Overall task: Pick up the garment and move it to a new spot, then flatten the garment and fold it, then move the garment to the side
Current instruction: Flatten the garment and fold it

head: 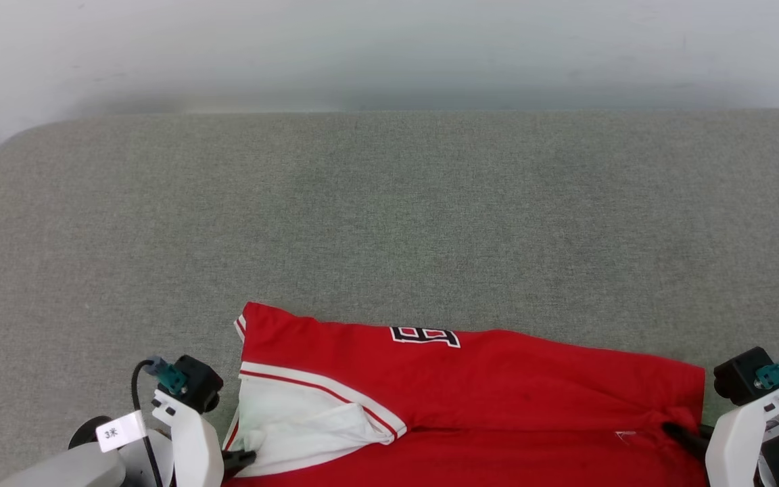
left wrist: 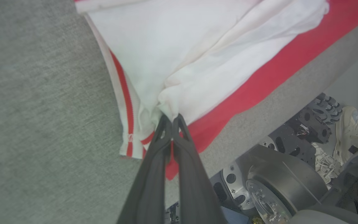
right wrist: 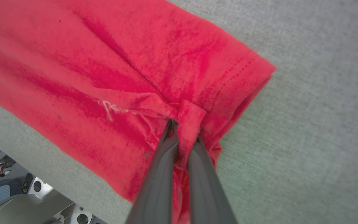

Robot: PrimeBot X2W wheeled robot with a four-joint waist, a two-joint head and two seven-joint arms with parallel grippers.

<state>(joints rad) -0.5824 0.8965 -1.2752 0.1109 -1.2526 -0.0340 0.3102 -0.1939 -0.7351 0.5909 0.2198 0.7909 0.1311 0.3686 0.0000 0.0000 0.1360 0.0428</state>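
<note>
The garment (head: pixel 470 385), a red jersey with a white sleeve and striped trim, lies folded across the near edge of the grey surface, a strip of black numerals showing at its far fold. My left gripper (head: pixel 244 458) is shut on the white sleeve cloth; in the left wrist view its fingertips (left wrist: pixel 171 119) pinch the garment (left wrist: pixel 197 62) beside the red-striped trim. My right gripper (head: pixel 677 431) is shut on the red hem at the garment's right end, and in the right wrist view a tab of the garment (right wrist: pixel 135 77) sits bunched between its fingers (right wrist: pixel 182 130).
The grey fabric surface (head: pixel 389 216) stretches wide beyond the garment up to a pale wall. Below the surface's near edge, the left wrist view shows my wheeled base (left wrist: pixel 278 183) and a person's pale shoe (left wrist: pixel 350 130) on the floor.
</note>
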